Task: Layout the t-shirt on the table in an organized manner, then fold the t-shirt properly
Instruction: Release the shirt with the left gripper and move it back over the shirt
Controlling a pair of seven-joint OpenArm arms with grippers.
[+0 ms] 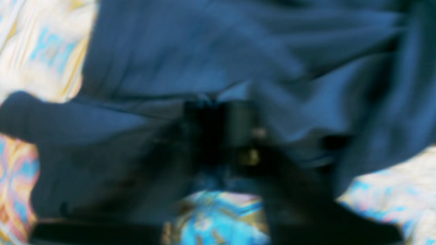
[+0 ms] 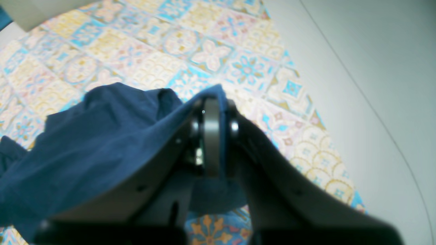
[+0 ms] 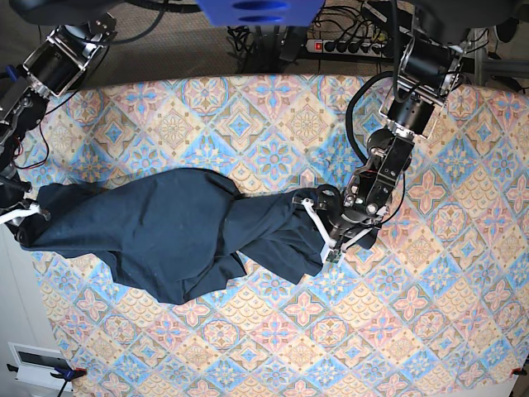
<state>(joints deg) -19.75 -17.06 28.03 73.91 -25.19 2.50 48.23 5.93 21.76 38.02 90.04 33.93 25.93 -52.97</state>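
T-shirt (image 3: 178, 236) lies bunched and twisted across the table (image 3: 273, 107), toward the left half of the cloth in the base view, its long axis running roughly side to side between the two arms. The shirt serves as landmark. At its far left tip the right gripper (image 3: 21, 217) sits pressed together on a fold of fabric; the right wrist view confirms it, with navy cloth (image 2: 85, 143) draped over and pinched between the closed jaws (image 2: 212, 136), patterned table (image 2: 238, 64) beyond. At the shirt's opposite end the left gripper (image 3: 335, 231) sits right against the bunched edge. The left wrist view is badly smeared, but dark fabric (image 1: 204, 51) fills the frame above and around the gripper (image 1: 221, 136); jaws are still closing, apparently on that end of the cloth, though the blur hides the exact bite. Mid-shirt shows a twist, a rope-like waist just right of the widest mass. Judgement: each arm is at its own end, but the left will likely soon let go and move away while the right keeps its hold. Neither sleeves nor neck can be picked out, so which edge each gripper has is unclear.
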